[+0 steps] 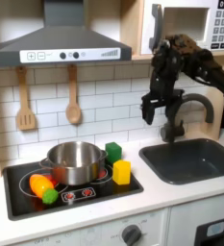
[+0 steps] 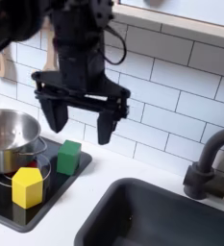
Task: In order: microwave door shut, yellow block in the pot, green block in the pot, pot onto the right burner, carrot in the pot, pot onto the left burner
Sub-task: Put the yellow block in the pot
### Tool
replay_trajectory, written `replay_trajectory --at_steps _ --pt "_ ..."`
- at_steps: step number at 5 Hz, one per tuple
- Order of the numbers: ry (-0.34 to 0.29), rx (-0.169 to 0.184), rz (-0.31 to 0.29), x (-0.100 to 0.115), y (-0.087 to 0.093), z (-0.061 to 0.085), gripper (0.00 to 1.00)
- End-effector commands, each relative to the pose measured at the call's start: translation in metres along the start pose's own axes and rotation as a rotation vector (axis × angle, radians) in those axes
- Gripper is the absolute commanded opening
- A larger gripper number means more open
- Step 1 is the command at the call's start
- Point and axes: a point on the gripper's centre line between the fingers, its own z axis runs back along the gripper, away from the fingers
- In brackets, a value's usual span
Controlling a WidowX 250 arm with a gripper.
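Claw [image 2: 83, 122] hangs wide open, holding nothing. That yellow block [image 2: 27, 185] looks light and rigid, so I'd pinch its flat sides.

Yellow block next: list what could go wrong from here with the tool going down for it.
1. The green block sits close behind the yellow block in the second exterior view, so the wide-open tool could knock or catch it instead.
2. The pot stands just beside both blocks; a finger might strike its rim and shift it.
3. The carrot lies against the pot's other side, so a shoved pot may push it along the stove.
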Motion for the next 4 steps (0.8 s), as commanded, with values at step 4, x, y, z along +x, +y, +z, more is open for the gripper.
replay_trajectory --at_steps 4 --pt "0.083 0.051 -0.013 -0.012 0.054 -0.044 1.00"
